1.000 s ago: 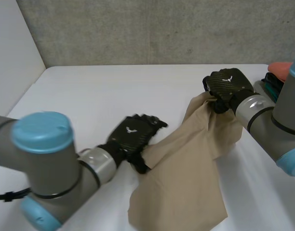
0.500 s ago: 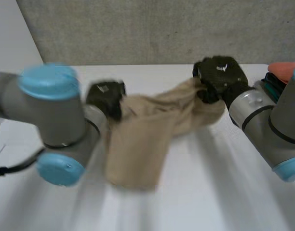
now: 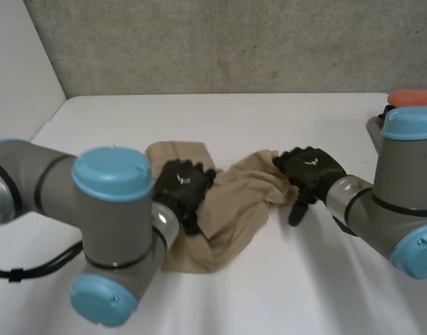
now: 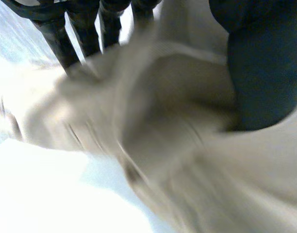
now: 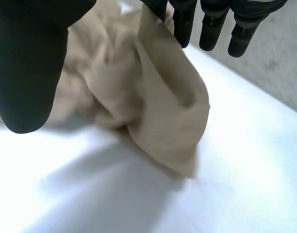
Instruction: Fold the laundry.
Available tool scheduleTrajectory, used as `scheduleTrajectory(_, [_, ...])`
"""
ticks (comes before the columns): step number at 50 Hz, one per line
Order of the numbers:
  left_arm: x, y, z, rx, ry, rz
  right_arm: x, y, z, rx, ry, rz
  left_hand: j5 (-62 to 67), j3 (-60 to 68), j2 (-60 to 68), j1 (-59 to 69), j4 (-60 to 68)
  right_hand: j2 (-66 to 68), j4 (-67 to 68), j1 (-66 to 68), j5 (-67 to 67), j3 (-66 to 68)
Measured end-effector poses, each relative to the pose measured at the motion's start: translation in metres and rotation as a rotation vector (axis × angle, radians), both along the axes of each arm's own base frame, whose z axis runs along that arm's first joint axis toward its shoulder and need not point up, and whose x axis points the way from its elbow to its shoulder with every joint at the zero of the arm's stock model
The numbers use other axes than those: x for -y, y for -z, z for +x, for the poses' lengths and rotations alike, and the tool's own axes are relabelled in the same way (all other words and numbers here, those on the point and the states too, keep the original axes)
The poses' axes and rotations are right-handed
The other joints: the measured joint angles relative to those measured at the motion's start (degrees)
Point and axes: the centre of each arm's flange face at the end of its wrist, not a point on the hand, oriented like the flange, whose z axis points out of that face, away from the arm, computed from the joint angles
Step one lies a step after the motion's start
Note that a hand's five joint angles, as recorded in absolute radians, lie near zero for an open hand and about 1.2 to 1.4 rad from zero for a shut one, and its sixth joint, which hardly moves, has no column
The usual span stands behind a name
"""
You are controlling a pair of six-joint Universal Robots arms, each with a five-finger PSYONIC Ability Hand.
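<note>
White surface [image 3: 269, 279] bears a crumpled beige cloth [image 3: 234, 202]. Left hand [image 3: 182, 187] is over the cloth's left part, fingers straight, thumb apart; right hand [image 3: 308, 169], fingers spread, is at the cloth's end.

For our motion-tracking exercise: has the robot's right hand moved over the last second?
Yes. The right hand has come away from the table's far edge, nearer the camera.

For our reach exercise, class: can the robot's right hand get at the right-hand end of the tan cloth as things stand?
Probably yes. The right hand is right at that end of the tan cloth, with its fingers straight and the thumb held apart. Nothing lies between hand and cloth.
</note>
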Motion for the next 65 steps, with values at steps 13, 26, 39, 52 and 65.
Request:
scheduleTrajectory(13, [0.002, -0.069, 0.046, -0.067, -0.105, -0.150, 0.018, -0.050, -0.035, -0.018, 0.084, -0.193, -2.5, -3.7, -3.1, -0.9, -3.4, 0.0, 0.0, 0.0, 0.0, 0.0])
scheduleTrajectory(26, [0.068, -0.073, 0.093, -0.200, -0.017, -0.068, 0.009, -0.076, -0.060, -0.029, 0.016, -0.276, -2.5, -3.7, -3.1, -0.9, -3.4, 0.0, 0.0, 0.0, 0.0, 0.0])
scheduleTrajectory(39, [0.104, -0.017, 0.096, -0.092, 0.065, -0.033, 0.008, -0.045, -0.051, -0.065, -0.005, -0.211, -2.5, -3.7, -3.1, -0.9, -3.4, 0.0, 0.0, 0.0, 0.0, 0.0])
scheduleTrajectory(52, [0.134, 0.006, 0.077, -0.149, 0.034, -0.215, 0.012, -0.020, -0.046, -0.092, 0.039, -0.220, 44.9, 47.1, 48.6, 52.9, 48.1, 0.0, 0.0, 0.0, 0.0, 0.0])
scheduleTrajectory(65, [0.165, -0.147, 0.055, -0.470, -0.091, -0.661, 0.018, -0.041, -0.050, -0.073, 0.099, -0.301, 48.9, 52.0, 53.7, 54.7, 53.5, 0.0, 0.0, 0.0, 0.0, 0.0])
